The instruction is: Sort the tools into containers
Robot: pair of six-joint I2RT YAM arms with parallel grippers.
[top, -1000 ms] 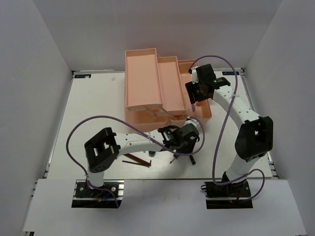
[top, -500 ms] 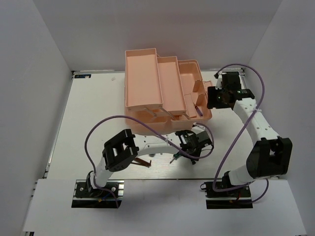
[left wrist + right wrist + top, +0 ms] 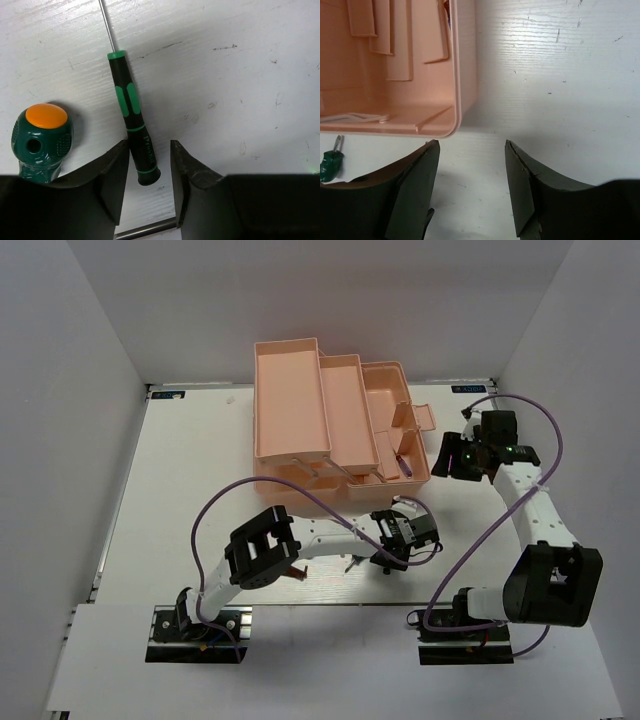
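Left wrist view: left end effector (image 3: 149,150), jaws apart, straddles thin screwdriver (image 3: 131,112); should close squarely on handle, avoiding stubby screwdriver (image 3: 41,135).

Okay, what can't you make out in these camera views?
Left wrist view: tip of the thin black-and-green precision screwdriver runs off the top edge; a finger of the left gripper hides the base of the stubby green, orange-capped screwdriver.
Top view: the left arm covers most of the dark brown hex keys.
Right wrist view: the frame edges crop the salmon-pink plastic toolbox.
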